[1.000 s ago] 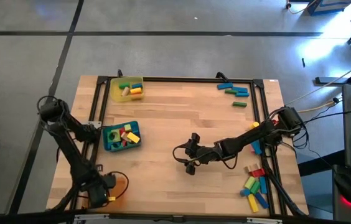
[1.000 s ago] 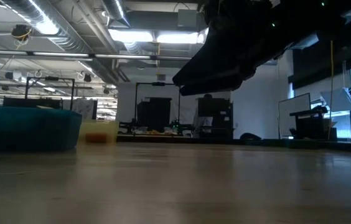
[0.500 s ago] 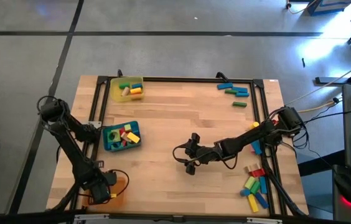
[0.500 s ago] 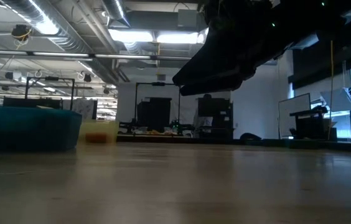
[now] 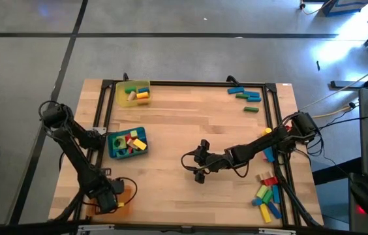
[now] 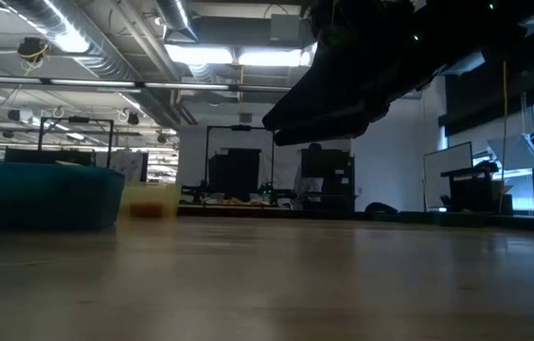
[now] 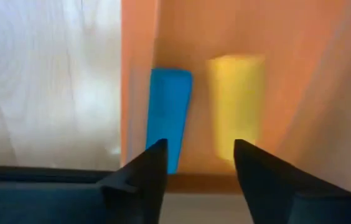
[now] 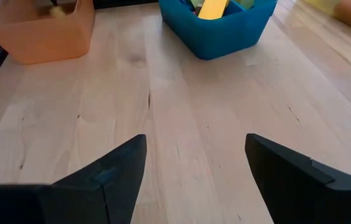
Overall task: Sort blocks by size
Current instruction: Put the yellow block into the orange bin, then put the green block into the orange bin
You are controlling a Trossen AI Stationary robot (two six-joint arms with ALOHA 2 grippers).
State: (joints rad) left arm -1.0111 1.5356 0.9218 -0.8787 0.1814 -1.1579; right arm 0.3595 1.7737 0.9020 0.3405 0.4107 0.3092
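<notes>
Mid drop-off: left gripper (image 7: 195, 158) spread over orange tray (image 7: 300, 93), blue block (image 7: 168, 112) and yellow block (image 7: 236, 106) inside, right gripper (image 8: 194, 168) open mid-table, next grabbing from pile (image 5: 267, 192).

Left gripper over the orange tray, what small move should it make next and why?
Probably lift straight up out of the orange tray. The left gripper stands open and empty, with a blue block and a yellow block lying in the tray beyond it, so its drop looks done.
</notes>
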